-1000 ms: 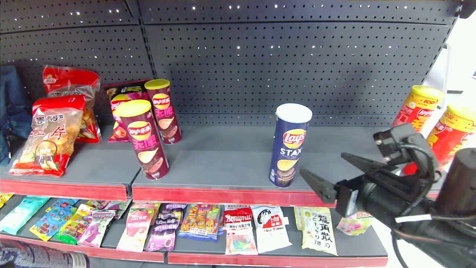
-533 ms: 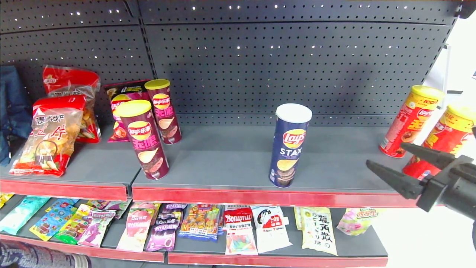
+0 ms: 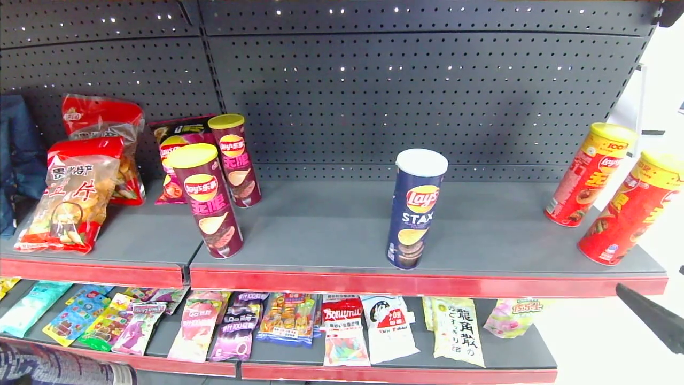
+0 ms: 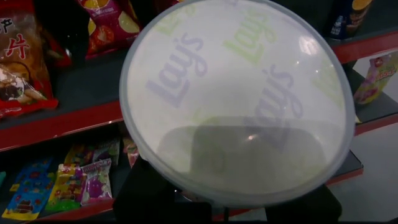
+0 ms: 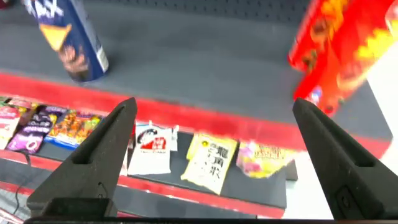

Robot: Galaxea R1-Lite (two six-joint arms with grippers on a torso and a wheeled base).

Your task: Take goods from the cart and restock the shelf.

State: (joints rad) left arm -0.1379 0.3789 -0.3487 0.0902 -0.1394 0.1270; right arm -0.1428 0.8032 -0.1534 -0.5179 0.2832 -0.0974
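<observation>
Well right of and below the blue can (image 3: 417,208), one finger (image 3: 649,316) of the right gripper (image 5: 212,104) is cut off at the head view's edge. Far to its lower left, a lying can (image 3: 64,366) is cropped. The red can (image 5: 345,53) to its right is blurred in the right wrist view. A translucent lid (image 4: 236,99) hides much of the shelf (image 4: 62,123).

Head camera faces the shelf (image 3: 331,224); 2 wrist cameras view it closer.
</observation>
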